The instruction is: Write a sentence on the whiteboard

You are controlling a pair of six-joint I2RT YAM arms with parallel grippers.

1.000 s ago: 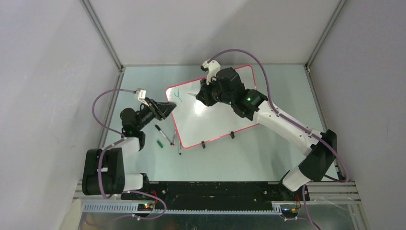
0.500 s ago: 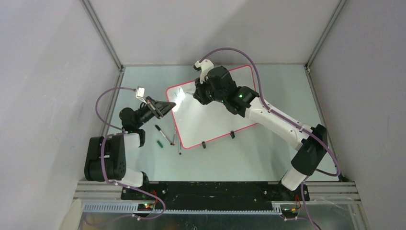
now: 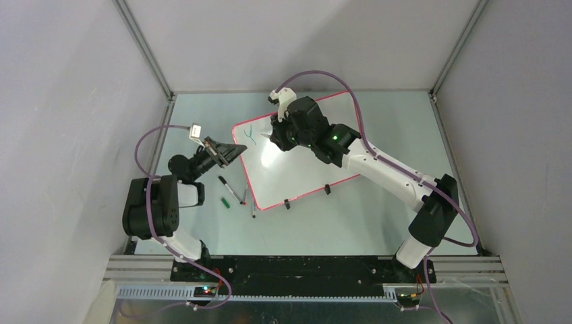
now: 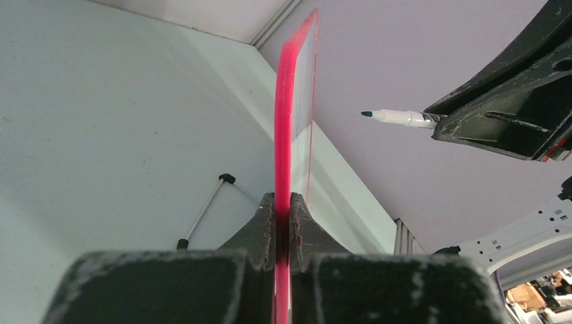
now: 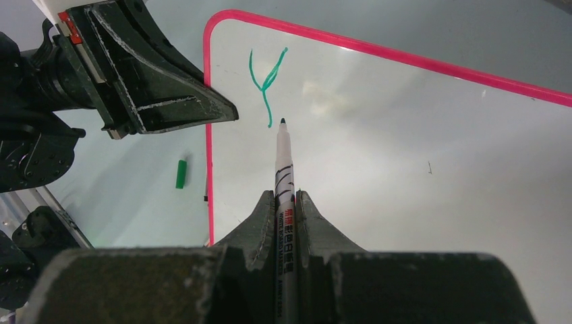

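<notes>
The whiteboard [image 3: 283,177] lies tilted on the table, its red-pink rim showing. My left gripper [image 3: 235,152] is shut on its left edge, seen edge-on in the left wrist view [image 4: 286,121]. Of the sentence, only a teal-green letter Y [image 5: 267,79] shows, near the board's upper left corner [image 3: 251,133]. My right gripper [image 5: 284,200] is shut on a whiteboard marker [image 5: 282,169], uncapped. Its tip sits just right of the Y's tail. The marker also shows in the left wrist view [image 4: 399,118]. I cannot tell if the tip touches the board.
A black marker [image 3: 231,190], a green cap [image 3: 224,202] and a thin pen [image 3: 253,206] lie on the table left of the board. Two black clip feet [image 3: 287,203] stand on the board's near edge. Walls close in the table at back and sides.
My right gripper with the marker has barely moved. The left gripper has turned a little; it has just closed on the board's edge.
</notes>
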